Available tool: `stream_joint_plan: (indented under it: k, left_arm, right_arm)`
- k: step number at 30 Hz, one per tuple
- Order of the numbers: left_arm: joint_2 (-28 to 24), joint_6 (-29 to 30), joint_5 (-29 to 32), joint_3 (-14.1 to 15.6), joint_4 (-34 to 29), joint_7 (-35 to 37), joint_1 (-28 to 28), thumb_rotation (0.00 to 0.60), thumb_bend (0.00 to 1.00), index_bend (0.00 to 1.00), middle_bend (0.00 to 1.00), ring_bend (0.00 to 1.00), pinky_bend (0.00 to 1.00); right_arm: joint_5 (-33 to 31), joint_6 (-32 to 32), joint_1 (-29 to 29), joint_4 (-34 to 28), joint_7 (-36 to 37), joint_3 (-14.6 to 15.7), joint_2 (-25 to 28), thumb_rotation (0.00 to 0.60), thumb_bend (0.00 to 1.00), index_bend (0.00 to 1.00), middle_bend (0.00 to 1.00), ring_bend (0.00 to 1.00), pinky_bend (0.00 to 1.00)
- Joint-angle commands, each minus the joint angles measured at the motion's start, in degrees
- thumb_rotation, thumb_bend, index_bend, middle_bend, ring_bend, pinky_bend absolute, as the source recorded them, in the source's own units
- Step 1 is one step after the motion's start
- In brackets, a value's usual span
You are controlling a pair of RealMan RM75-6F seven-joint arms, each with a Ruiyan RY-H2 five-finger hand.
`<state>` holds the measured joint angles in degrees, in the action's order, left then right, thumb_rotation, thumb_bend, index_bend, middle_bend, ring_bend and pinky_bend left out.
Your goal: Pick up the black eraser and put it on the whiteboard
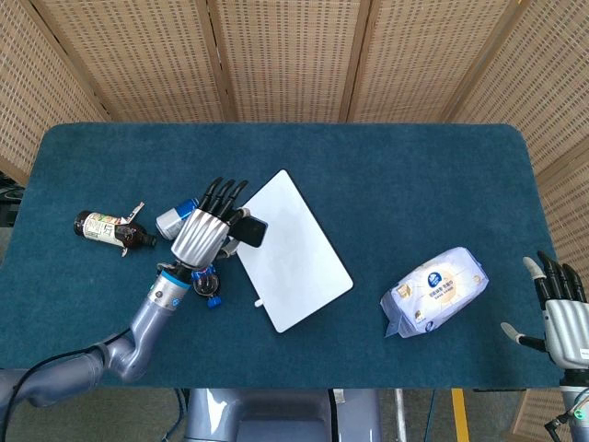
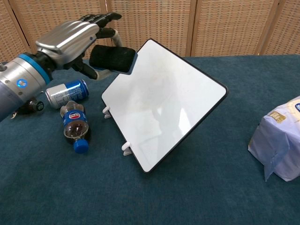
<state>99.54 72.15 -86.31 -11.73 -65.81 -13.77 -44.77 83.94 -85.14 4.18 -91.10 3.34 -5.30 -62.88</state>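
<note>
My left hand (image 1: 204, 234) (image 2: 75, 38) holds the black eraser (image 1: 251, 231) (image 2: 112, 58) in the air, at the left edge of the white whiteboard (image 1: 293, 256) (image 2: 164, 101). The eraser sticks out past the fingers toward the board and overlaps its upper-left edge in both views. The board lies tilted on the blue table on small white feet. My right hand (image 1: 562, 313) is open at the table's near right corner, fingers spread, holding nothing; the chest view does not show it.
A blue can (image 1: 171, 221) (image 2: 66, 92), a small cola bottle (image 2: 75, 126) and a dark glass bottle (image 1: 110, 228) lie left of the board, below my left arm. A pack of wipes (image 1: 434, 291) (image 2: 280, 143) lies to the right.
</note>
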Motion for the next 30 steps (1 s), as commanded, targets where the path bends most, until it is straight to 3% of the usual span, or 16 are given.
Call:
stream_joint_plan:
  k: [1, 30]
  left_arm:
    - [2.2, -0.7, -1.6, -0.3, 2.4, 1.4, -2.1, 0.600, 0.30, 0.40, 0.00, 0.00, 0.00]
    - [9.7, -4.1, -4.2, 1.4, 11.9, 2.7, -8.3, 0.600, 0.28, 0.40, 0.00, 0.00, 0.00]
  right_arm:
    - [-0.4, 0.0, 0.0, 0.2, 0.8, -0.3, 0.2, 0.600, 0.00, 0.00, 0.00, 0.00, 0.00]
    - [-0.5, -0.5, -0.4, 0.9, 5.0, -0.8, 0.9, 0.600, 0.00, 0.00, 0.00, 0.00, 0.00]
